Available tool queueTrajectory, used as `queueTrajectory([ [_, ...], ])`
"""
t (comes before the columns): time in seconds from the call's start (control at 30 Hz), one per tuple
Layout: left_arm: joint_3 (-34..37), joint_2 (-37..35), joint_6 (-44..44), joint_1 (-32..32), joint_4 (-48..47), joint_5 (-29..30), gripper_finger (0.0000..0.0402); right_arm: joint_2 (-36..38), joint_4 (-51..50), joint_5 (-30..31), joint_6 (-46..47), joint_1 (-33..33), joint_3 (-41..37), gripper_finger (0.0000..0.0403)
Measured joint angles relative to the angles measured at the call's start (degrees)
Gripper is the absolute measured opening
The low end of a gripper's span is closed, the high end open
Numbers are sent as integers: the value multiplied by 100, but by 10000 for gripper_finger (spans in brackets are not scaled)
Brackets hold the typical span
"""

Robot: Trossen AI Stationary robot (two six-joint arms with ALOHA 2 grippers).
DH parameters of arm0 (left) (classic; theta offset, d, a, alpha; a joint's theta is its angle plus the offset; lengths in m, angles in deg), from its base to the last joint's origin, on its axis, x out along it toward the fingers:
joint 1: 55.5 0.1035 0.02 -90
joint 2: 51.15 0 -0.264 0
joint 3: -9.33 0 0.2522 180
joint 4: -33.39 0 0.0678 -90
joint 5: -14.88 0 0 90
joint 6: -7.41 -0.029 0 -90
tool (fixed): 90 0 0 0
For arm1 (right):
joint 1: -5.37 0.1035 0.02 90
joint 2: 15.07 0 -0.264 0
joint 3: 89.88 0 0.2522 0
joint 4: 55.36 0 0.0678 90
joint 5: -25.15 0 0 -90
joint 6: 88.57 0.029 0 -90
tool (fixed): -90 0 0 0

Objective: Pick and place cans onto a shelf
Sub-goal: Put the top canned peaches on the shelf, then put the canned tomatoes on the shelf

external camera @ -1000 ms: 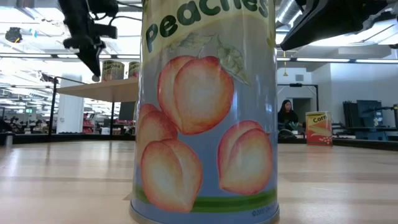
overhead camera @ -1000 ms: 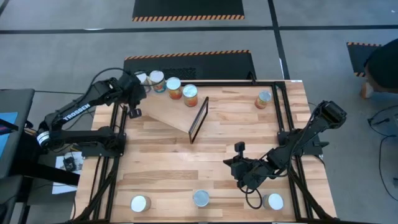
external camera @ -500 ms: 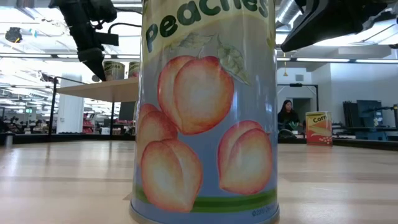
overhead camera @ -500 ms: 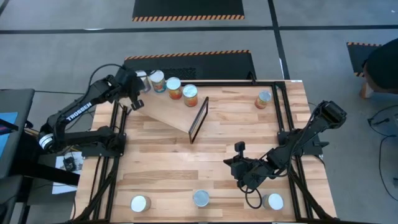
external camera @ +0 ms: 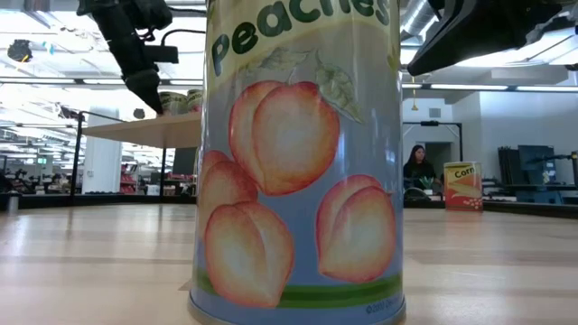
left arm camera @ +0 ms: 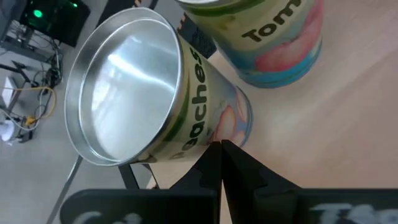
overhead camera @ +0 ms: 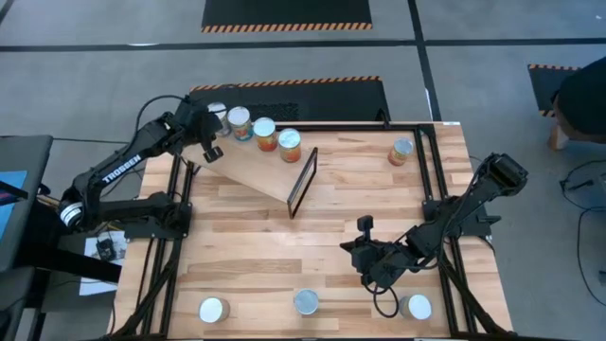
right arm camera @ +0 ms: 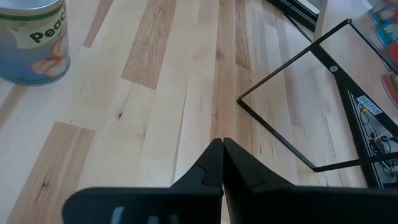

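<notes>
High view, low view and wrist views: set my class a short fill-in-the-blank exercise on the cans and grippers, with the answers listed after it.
1. In the high view, ___ cans stand along the edge of the table farthest from the shelf.
2. The left gripper and the right gripper both have their fingers ___.
3. In the low view, the closest can has a label reading ___.

Missing words: three; shut; Peaches
</notes>
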Motion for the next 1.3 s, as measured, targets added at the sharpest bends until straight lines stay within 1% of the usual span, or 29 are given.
queueTrajectory([
  [0.3,0,-122,-27,143,105,18,0,0,0,0,-2,0,0,18],
  [0.43,0,-412,-27,173,133,-6,0,0,-101,2,46,-1,-12,21],
  [0.57,0,-854,104,173,131,-229,0,2,16,61,88,-75,-400,16],
  [0.67,12,-1247,330,173,125,-624,0,4,408,316,96,-232,-792,10],
  [0.73,178,-1561,487,159,281,-931,0,4,631,354,96,-381,-1036,9],
  [0.8,481,-1886,656,99,565,-1194,0,4,934,346,92,-549,-1238,11],
  [0.9,1022,-2344,902,-57,998,-1398,0,4,1459,309,-60,-775,-1524,15],
  [1.0,1487,-2714,1108,-295,1305,-1453,0,41,1989,52,-285,-948,-1739,14],
  [1.13,1889,-3110,1483,-724,1775,-1459,0,436,2540,-402,-418,-1136,-2054,7],
  [1.2,2037,-3245,1708,-956,2055,-1457,0,761,3055,-564,-586,-1180,-2327,6],
  [1.3,2149,-3366,2048,-1320,2439,-1457,0,1285,4171,-986,-858,-1186,-2833,7],
])
